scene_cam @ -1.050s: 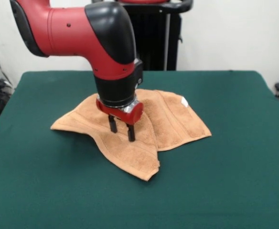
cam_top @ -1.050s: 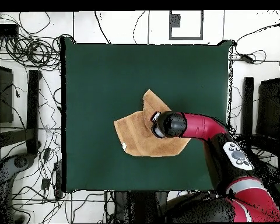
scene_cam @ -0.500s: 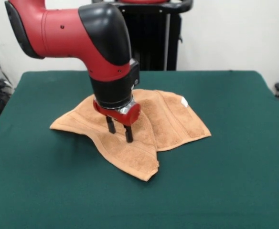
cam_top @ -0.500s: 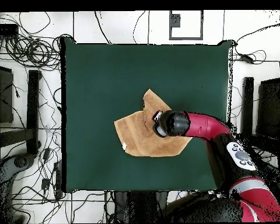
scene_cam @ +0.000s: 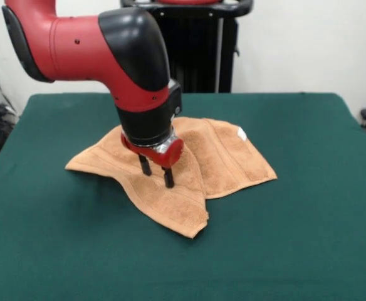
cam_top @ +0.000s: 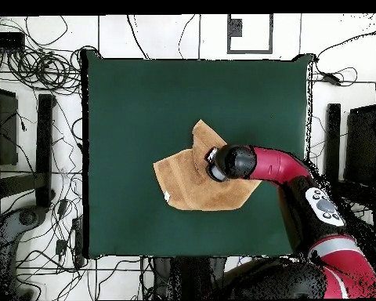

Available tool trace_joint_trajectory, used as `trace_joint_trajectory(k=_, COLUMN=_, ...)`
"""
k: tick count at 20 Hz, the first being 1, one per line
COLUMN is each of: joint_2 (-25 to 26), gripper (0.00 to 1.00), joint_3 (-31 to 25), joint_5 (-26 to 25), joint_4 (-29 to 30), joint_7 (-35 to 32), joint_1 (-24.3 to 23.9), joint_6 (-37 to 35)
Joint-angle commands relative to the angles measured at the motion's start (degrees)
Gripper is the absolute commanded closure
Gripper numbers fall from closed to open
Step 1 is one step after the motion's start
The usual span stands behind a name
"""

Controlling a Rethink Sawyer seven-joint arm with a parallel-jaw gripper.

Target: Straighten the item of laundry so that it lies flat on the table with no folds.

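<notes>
We see our gripper [scene_cam: 156,175] with its two dark fingers [scene_cam: 168,177] spread a little apart, pointing straight down onto the towel [scene_cam: 227,157]; nothing is pinched between them, and we cannot tell whether the tips touch the cloth. The towel lies directly under and around the gripper, near the middle of the table [scene_cam: 308,238]. It is not flat: a fold ridge runs just beside the fingers, and one layer overlaps another below them. In the front view its long axis runs across the picture, from a corner out to the left of the gripper to a corner out to the right, with a third pointed corner reaching toward the camera below the fingers. A small white tag [scene_cam: 241,133] sits at the edge up and to the right of the gripper. In the overhead view the arm [cam_top: 281,166] covers part of the towel [cam_top: 183,184], and cables [cam_top: 42,67] lie on the floor beyond the table [cam_top: 144,94].
</notes>
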State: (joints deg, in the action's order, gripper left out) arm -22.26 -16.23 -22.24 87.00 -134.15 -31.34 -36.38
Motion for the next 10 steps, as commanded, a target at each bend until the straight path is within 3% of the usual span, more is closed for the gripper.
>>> trace_joint_trajectory(k=1, joint_2=10.9, gripper=0.0, joint_3=0.1, joint_5=-7.7, joint_4=-8.9, joint_7=9.9, joint_1=-2.6, joint_6=4.7)
trace_joint_trajectory(k=10, joint_2=12.5, gripper=0.0, joint_3=-2.2, joint_5=-9.2, joint_4=-12.4, joint_7=14.5, joint_1=-5.5, joint_6=0.5)
